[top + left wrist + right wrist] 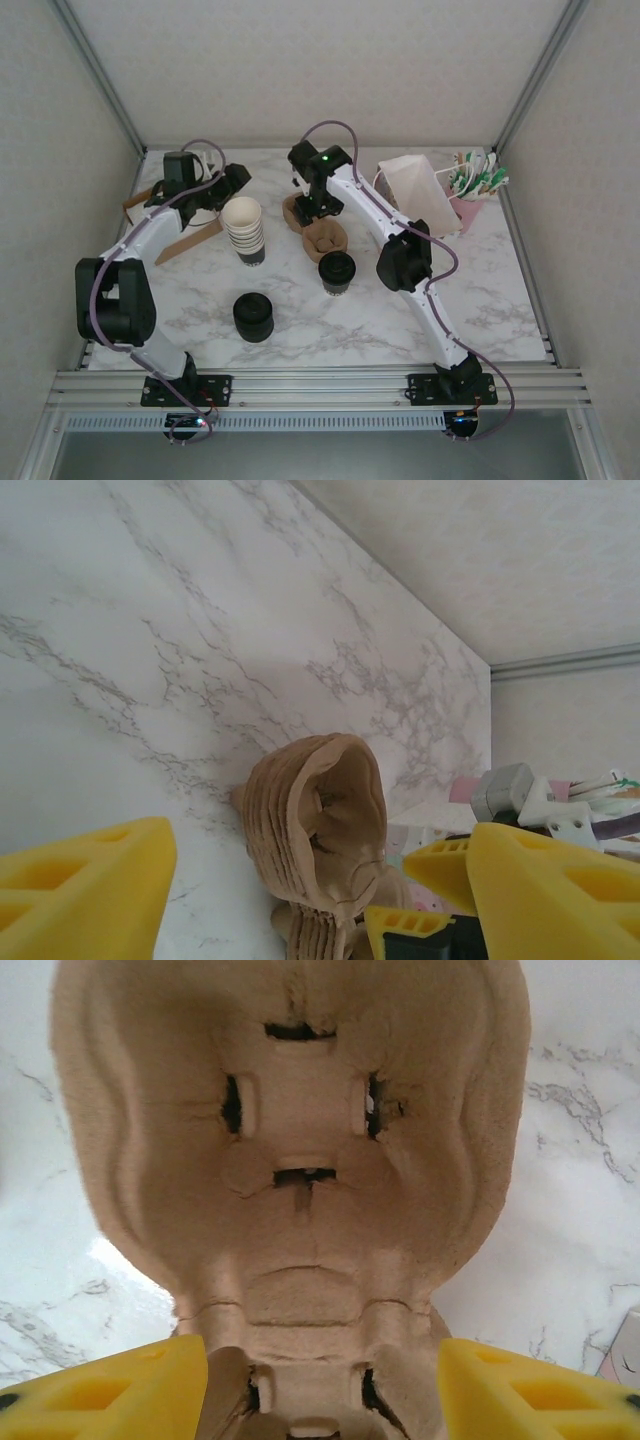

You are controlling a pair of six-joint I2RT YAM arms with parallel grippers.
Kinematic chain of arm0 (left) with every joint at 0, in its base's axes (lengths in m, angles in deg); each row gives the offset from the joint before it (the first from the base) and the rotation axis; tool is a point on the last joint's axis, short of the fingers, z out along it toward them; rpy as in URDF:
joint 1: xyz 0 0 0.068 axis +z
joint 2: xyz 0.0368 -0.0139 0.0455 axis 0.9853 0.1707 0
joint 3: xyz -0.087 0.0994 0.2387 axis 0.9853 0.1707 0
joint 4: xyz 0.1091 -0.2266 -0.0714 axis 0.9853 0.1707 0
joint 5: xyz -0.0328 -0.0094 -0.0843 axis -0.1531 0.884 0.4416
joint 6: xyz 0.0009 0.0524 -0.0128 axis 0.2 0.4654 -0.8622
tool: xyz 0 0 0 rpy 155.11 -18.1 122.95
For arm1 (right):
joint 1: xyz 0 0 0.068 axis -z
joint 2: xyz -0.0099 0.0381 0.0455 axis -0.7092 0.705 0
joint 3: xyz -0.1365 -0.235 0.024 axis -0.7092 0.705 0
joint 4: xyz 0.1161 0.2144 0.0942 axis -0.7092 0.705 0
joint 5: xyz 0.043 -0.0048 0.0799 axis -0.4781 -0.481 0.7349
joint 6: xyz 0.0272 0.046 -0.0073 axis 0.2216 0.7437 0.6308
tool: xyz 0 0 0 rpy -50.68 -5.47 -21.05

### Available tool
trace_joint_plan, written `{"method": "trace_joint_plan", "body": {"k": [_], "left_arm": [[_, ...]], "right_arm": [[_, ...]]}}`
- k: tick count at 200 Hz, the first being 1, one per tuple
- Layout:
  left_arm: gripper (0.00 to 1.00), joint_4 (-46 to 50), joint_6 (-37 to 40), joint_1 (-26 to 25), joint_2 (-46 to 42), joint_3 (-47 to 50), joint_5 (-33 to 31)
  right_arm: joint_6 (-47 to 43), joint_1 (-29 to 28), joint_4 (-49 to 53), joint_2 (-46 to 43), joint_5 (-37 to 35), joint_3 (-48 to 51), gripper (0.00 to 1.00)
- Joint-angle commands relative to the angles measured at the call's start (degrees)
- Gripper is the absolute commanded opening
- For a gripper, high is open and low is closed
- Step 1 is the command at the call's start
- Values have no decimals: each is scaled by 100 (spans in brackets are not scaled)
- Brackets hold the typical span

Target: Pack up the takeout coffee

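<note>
The coffee (337, 272), a dark cup with a black lid, stood upright and free near the middle of the marble table (400, 325). Just behind it lay a stack of brown pulp carriers (316, 230). The right gripper (320, 1385) hung over that stack. Its yellow fingers (110, 1390) were apart on either side of the top carrier's narrow waist; whether they pressed on it could not be told.

To the coffee's left stood a stack of lidless, cream-rimmed cups (244, 230). Nearer the arm bases sat a squat stack of black lids (253, 317). The left gripper (232, 183) hovered just behind the cup stack, toward the table's far left. Its fingers were spread wide with nothing between them, and it pointed toward the carriers.

Flat brown cardboard pieces (188, 240) lay beside the left arm. At the far right, a pale paper bag (415, 195) sat beside a pink cup (468, 212) stuffed with packets.
</note>
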Motion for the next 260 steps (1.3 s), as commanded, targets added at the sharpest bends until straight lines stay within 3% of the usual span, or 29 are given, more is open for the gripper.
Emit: {"method": "trace_joint_plan", "body": {"k": [1,260], "left_arm": [[74,-186,-10,-88,195,-210,200],[68,-275,82,-151,714,-355,226]], "right_arm": [[-110,6,186,136,142,-184,61],[-141,26,231,478,266,-449,48]]}}
